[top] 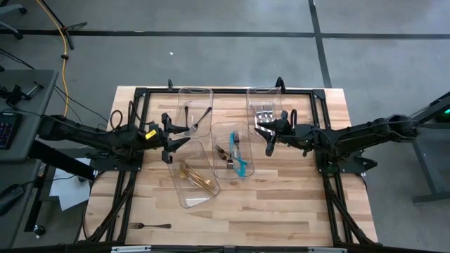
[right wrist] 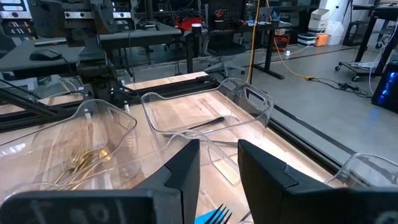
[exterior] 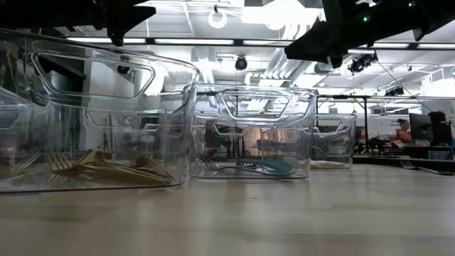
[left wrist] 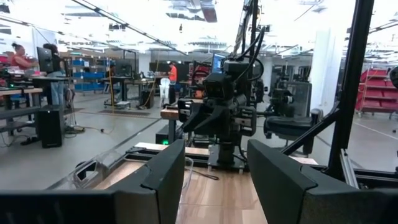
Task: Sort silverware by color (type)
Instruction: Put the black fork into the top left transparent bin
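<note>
The silverware lies sorted in clear bins. Gold forks (top: 195,177) fill the near-left bin (top: 184,200), two black pieces lie in the far-left bin (top: 195,92), silver forks (top: 264,112) in the far-right bin (top: 264,91), and teal-handled pieces (top: 240,160) with darker ones in the middle bin (top: 226,126). One dark fork (top: 149,226) lies flat on the table near the front left. My left gripper (top: 181,136) hovers open between the two left bins. My right gripper (top: 262,138) hovers open beside the middle bin. Both are empty.
The black frame rails (top: 133,126) run along the table's left, far and right sides. Bare wood (top: 281,204) lies toward the near right. In the left wrist view the right arm (left wrist: 227,118) stands opposite; people show in the room beyond.
</note>
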Robot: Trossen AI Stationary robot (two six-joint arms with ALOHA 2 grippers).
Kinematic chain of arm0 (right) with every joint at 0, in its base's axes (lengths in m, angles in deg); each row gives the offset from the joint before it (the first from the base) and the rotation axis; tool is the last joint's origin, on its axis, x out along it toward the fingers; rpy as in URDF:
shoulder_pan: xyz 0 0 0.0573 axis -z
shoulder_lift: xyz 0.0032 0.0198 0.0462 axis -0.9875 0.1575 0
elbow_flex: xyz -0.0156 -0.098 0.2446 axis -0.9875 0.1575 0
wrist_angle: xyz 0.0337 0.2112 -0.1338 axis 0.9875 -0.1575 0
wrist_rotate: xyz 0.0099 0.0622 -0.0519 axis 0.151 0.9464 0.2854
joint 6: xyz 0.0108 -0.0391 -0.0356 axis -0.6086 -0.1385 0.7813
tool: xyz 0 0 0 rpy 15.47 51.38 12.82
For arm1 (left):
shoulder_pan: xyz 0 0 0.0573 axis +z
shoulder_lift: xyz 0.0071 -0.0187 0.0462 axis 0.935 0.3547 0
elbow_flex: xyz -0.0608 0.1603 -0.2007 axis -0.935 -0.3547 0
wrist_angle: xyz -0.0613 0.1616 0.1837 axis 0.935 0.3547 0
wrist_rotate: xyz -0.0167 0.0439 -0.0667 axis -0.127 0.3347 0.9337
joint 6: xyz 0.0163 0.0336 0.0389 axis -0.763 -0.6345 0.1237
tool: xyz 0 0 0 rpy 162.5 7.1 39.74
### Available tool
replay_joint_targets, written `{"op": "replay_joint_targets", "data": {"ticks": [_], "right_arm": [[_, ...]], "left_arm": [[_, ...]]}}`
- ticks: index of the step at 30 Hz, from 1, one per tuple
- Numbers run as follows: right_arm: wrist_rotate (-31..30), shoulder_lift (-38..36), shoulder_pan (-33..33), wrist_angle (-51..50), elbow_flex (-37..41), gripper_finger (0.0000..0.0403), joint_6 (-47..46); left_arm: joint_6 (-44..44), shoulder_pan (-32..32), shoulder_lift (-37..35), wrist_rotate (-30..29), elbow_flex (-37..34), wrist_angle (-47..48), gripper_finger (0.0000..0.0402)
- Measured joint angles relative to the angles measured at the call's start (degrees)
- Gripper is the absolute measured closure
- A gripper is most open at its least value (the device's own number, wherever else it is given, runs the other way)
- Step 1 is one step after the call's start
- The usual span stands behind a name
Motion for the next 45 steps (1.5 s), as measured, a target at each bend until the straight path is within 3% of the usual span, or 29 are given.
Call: {"op": "replay_joint_targets", "data": {"ticks": [26,28,31,34,39,45], "right_arm": [[0.0,0.0,0.0,0.0,0.0,0.03,0.1],[0.0,0.0,0.0,0.0,0.0,0.03,0.0],[0.0,0.0,0.0,0.0,0.0,0.03,0.0],[0.0,0.0,0.0,0.0,0.0,0.03,0.0],[0.0,0.0,0.0,0.0,0.0,0.03,0.0],[0.0,0.0,0.0,-1.2,0.0,0.03,0.0]], "left_arm": [[-1.6,0.0,1.4,-0.1,0.0,0.2,0.0234],[-0.3,0.1,1.8,3.2,0.0,1.0,0.0234],[1.7,-0.5,2.1,12.5,2.5,4.9,0.0234],[1.9,-3.4,2.9,15.9,8.4,13.8,0.0234],[5.4,-12.0,7.8,9.4,23.9,43.8,0.0234],[24.8,-23.7,21.2,5.5,41.0,76.6,0.0234]]}}
